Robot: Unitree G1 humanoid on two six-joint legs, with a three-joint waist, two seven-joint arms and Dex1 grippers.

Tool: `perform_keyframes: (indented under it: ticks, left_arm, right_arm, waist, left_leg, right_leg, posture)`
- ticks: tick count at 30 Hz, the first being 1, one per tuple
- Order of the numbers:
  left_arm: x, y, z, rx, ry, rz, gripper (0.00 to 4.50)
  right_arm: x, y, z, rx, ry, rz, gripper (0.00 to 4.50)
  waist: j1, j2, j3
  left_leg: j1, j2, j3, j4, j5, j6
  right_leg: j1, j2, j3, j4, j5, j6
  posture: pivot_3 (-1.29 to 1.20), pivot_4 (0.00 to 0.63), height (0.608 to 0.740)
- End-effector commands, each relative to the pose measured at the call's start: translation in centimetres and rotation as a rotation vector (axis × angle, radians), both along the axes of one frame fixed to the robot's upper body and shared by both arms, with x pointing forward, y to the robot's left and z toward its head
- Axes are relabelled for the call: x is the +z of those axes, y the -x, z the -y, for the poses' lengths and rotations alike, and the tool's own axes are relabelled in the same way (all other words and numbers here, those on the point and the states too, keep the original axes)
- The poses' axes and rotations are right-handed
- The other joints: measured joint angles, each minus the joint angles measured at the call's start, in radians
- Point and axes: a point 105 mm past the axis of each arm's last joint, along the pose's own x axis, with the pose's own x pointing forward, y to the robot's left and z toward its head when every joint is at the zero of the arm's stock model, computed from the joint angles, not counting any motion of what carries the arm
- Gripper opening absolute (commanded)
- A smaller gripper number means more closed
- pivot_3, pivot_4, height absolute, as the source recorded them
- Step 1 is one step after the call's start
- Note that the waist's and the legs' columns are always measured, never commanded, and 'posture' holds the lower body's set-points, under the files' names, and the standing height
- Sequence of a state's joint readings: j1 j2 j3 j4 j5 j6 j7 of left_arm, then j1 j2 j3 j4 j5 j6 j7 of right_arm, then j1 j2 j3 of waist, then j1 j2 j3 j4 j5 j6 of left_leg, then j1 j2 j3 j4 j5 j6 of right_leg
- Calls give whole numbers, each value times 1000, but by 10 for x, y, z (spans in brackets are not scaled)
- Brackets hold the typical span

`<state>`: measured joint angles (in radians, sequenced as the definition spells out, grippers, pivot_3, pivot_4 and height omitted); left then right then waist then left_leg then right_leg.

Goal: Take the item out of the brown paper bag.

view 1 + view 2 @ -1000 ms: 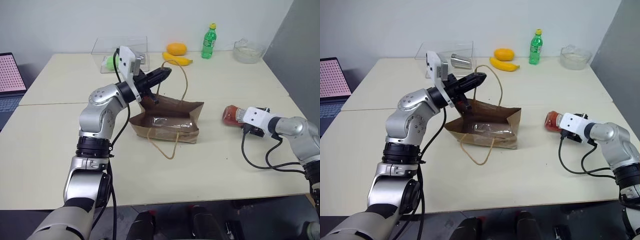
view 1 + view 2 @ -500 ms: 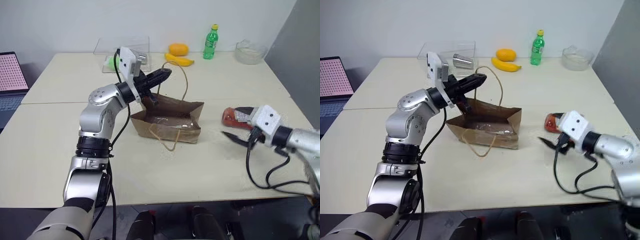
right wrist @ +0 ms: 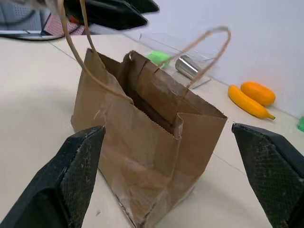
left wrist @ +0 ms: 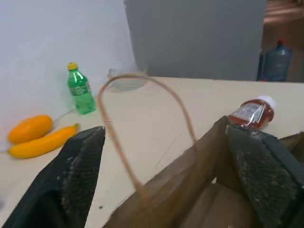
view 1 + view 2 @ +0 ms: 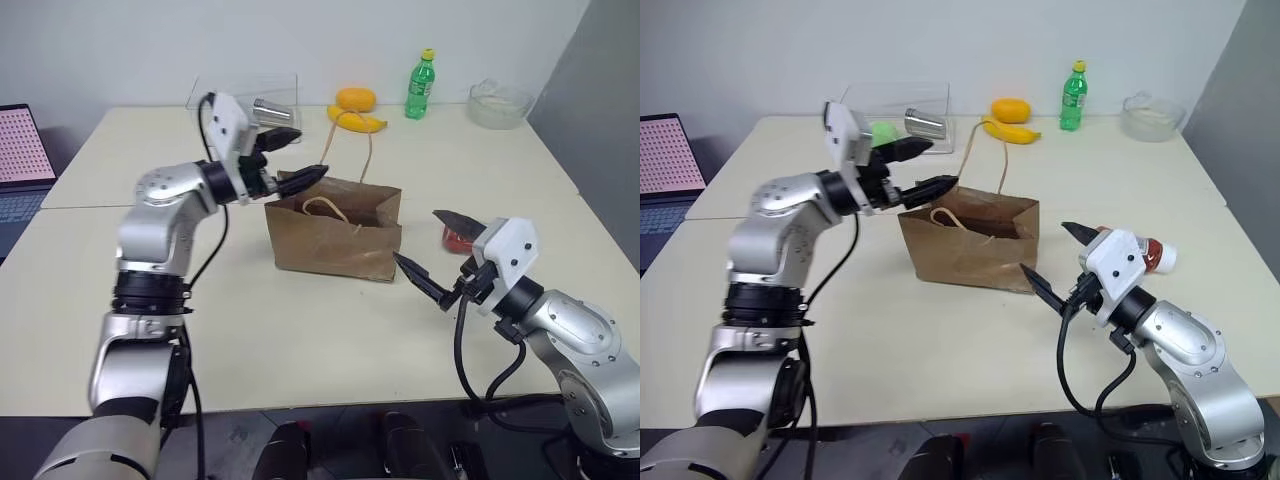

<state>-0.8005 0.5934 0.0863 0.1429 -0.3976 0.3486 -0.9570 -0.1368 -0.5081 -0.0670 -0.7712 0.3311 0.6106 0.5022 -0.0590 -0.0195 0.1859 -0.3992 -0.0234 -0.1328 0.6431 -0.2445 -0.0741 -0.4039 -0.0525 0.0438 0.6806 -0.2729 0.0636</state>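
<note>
The brown paper bag [image 5: 335, 232] stands upright mid-table with its mouth open. One tan handle [image 5: 366, 150] arches above it and the other droops into the mouth. My left gripper [image 5: 298, 156] hovers open at the bag's top left corner, and in the left wrist view the handle loop [image 4: 142, 95] rises between its fingers [image 4: 80, 161], untouched. My right gripper [image 5: 416, 236] hangs open just right of the bag, pointing at its side [image 3: 142, 137]. The item [image 5: 1152, 254], red with white markings, lies on the table behind the right gripper, outside the bag.
At the table's back stand a banana [image 5: 355, 121], an orange fruit [image 5: 353, 97], a green bottle [image 5: 421, 83], a clear bowl [image 5: 498, 102] and a clear box [image 5: 240, 95] with a metal can. A laptop [image 5: 20, 160] sits far left. A grey panel borders the right.
My left gripper opened, released the handle and shifted left. The bag went from lying tilted to standing upright. My right gripper left the item, rose and swung towards the bag.
</note>
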Motion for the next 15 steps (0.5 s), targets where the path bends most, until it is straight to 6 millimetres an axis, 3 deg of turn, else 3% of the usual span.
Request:
perform_keyframes:
  ticks: [1, 4, 10, 15]
  left_arm:
    - [16, 16, -18, 87, 54, 79, 4101]
    - [1, 26, -37, 291, 116, 164, 4101]
    - [-58, 26, -78, 757, 110, 188, 4101]
    - [-93, 27, -95, 890, 150, 141, 4101]
  right_arm:
    - [7, 3, 3, -11, -19, 47, 4500]
    - [5, 4, 6, -49, -55, 65, 4500]
    - [-6, -7, 39, -290, -150, 127, 4500]
    - [-24, -11, 70, -446, -179, 142, 4500]
  waist:
    - [2, 0, 0]
    - [5, 0, 0]
    - [22, -1, -1]
    - [30, -1, -1]
  left_leg:
    - [0, 0, 0, 0, 0, 0]
    - [0, 0, 0, 0, 0, 0]
    - [0, 0, 0, 1, 0, 0]
    - [0, -1, 1, 1, 0, 0]
  right_leg:
    - [0, 0, 0, 0, 0, 0]
    - [1, 0, 0, 0, 0, 0]
    - [1, -1, 1, 0, 0, 0]
    - [1, -1, 1, 0, 0, 0]
  posture:
    - [0, 150, 740]
    - [0, 150, 740]
    - [0, 150, 740]
    - [0, 150, 740]
